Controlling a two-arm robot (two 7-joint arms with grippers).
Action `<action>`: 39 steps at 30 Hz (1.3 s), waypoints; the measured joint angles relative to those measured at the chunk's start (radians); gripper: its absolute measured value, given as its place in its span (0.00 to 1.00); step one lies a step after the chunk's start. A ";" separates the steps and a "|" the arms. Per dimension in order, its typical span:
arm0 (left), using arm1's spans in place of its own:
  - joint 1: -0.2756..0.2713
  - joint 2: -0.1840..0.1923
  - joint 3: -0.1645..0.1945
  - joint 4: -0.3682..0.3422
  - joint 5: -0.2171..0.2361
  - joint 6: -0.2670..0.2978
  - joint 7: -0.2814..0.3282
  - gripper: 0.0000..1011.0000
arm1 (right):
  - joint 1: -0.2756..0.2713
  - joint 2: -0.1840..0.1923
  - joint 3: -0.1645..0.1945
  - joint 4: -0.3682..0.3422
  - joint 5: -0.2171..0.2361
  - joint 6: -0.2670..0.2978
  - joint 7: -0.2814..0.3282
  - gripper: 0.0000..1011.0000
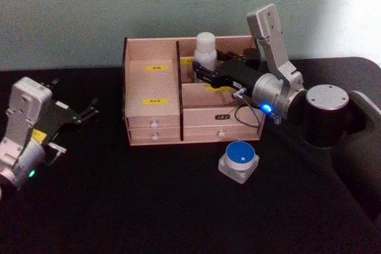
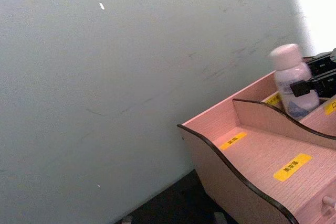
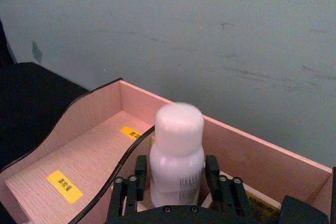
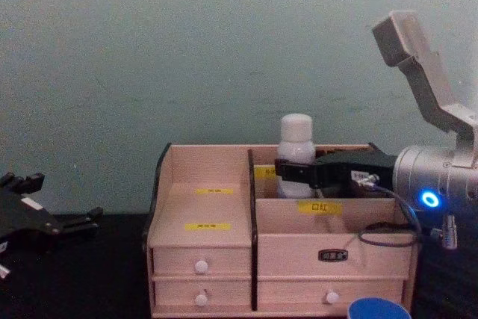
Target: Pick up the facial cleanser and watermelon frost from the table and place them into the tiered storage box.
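Observation:
The facial cleanser (image 1: 205, 49), a white bottle with a rounded cap, stands upright in the rear right compartment of the tiered storage box (image 1: 152, 96). My right gripper (image 1: 199, 72) reaches over the box from the right and is opening around the bottle's body. In the right wrist view its fingers (image 3: 140, 169) stand on both sides of the bottle (image 3: 177, 145). The watermelon frost (image 1: 239, 157), a squat jar with a blue lid, sits on the table in front of the box's right half. My left gripper (image 1: 74, 126) rests open at the far left, holding nothing.
The box stands against a pale green wall on a black table (image 1: 149, 206). Its left compartments with yellow labels (image 4: 208, 225) hold nothing. The right arm's base (image 1: 324, 114) stands right of the box.

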 joint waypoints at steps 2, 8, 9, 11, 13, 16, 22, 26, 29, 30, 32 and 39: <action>0.000 0.000 0.000 0.000 0.000 0.000 0.000 0.99 | 0.000 0.000 0.000 0.000 0.000 0.000 0.000 0.73; 0.000 0.000 0.000 0.000 0.000 0.000 0.000 0.99 | 0.000 0.001 0.000 -0.001 0.001 0.000 0.000 0.89; 0.000 0.000 0.000 0.000 0.000 0.000 0.000 0.99 | 0.000 0.001 0.000 -0.001 0.001 0.000 0.000 0.91; 0.000 0.000 0.000 0.000 0.000 0.000 0.000 0.99 | 0.000 0.001 0.000 -0.001 0.001 -0.001 0.000 0.97; 0.000 0.000 0.000 0.000 0.000 0.000 0.000 0.99 | -0.001 0.001 0.000 -0.001 0.001 0.000 0.000 0.99; 0.000 0.000 0.000 0.000 0.000 0.000 0.000 0.99 | -0.001 0.001 0.000 -0.001 0.002 0.000 0.000 0.99; 0.000 0.000 0.000 0.000 0.000 0.000 0.000 0.99 | -0.003 0.001 0.001 -0.005 0.002 -0.002 0.001 0.99; 0.000 0.000 0.000 0.000 0.000 0.000 0.000 0.99 | -0.018 0.010 0.010 -0.036 0.003 -0.005 0.001 0.99; 0.000 0.000 0.000 0.000 0.000 0.000 0.000 0.99 | -0.036 0.023 0.014 -0.077 0.003 -0.001 -0.001 0.99; 0.000 0.000 0.000 0.000 0.000 0.000 0.000 0.99 | -0.051 0.033 0.017 -0.106 0.003 0.005 -0.001 0.99; 0.000 0.000 0.000 0.000 0.000 0.000 0.000 0.99 | -0.066 0.044 0.020 -0.133 0.004 0.012 -0.001 0.99; 0.000 0.000 0.000 0.000 0.000 0.000 0.000 0.99 | -0.169 0.124 0.035 -0.278 0.026 0.029 0.030 0.99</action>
